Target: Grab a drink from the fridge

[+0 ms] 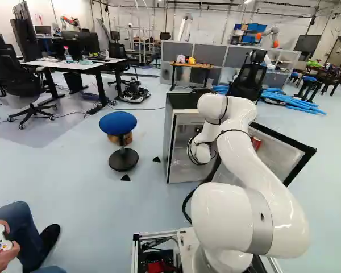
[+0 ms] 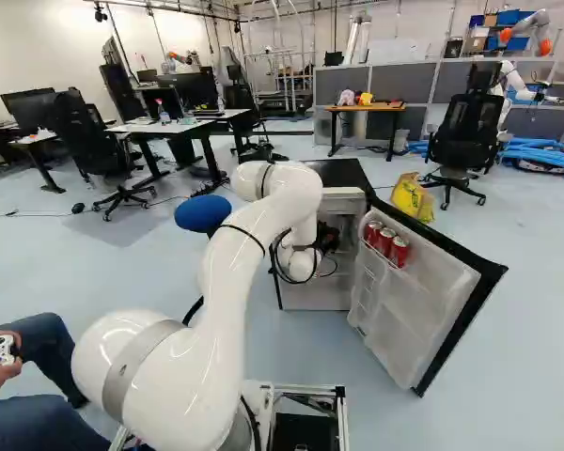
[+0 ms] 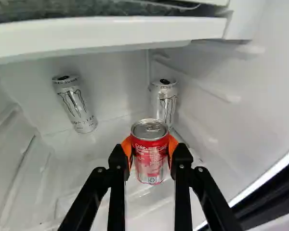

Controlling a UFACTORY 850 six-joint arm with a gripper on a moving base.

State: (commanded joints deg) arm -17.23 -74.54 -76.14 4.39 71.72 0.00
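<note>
my arm (image 1: 244, 159) reaches past the open door (image 2: 425, 301), giving the pincer (image 3: 150, 148) room inside the fridge (image 1: 181, 101). it's grasping the red can (image 3: 151, 166) by both sides, roughly upright, probably to clear the shelf (image 3: 106, 36); silver cans (image 3: 76, 105) stand beyond.

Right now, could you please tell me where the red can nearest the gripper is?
In the wrist view, the red can is held between the gripper's orange pads inside the fridge, just in front of one silver can, away from the other.
</note>
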